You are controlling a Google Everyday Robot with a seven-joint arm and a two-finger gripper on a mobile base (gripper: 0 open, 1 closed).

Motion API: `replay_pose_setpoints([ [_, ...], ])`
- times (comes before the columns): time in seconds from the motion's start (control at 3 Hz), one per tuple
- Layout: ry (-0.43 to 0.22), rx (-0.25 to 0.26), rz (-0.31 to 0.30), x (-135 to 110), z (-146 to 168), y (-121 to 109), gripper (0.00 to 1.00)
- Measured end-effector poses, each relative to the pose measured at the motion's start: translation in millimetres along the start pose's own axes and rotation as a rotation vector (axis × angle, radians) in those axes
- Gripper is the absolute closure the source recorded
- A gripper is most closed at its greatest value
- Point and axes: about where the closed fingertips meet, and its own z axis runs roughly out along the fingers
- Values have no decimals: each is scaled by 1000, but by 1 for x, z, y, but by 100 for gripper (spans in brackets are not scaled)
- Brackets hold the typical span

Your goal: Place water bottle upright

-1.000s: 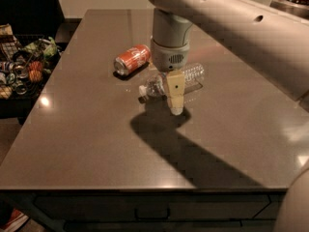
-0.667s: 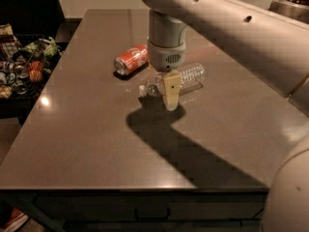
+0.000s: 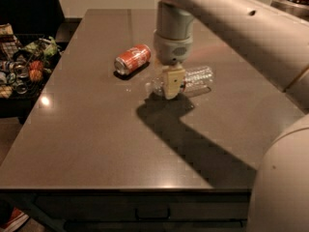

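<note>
The water bottle [image 3: 190, 79] lies on its side on the brown table [image 3: 96, 139], cap end to the left, base to the right. It is clear ribbed plastic, with a bit of red label showing beside the finger. My gripper [image 3: 170, 85] hangs down from the arm right over the bottle's middle. One cream finger [image 3: 171, 83] shows in front of the bottle; the other is hidden behind it.
An orange-red soda can [image 3: 132, 59] lies on its side to the left of the bottle. A dark basket of snack packets [image 3: 21, 64] stands off the table's left edge. My arm [image 3: 231, 28] crosses the upper right.
The gripper has moved slightly left and lower, down onto the bottle's middle. The bottle has shifted slightly right; the can has not moved.
</note>
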Motion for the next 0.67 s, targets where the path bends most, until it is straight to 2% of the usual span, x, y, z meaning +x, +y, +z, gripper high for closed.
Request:
replay_pose_setpoints([
  [0.33, -134, 16, 51, -2, -25, -1, 98],
  [0.67, -325, 39, 146, 2, -55, 1, 100],
])
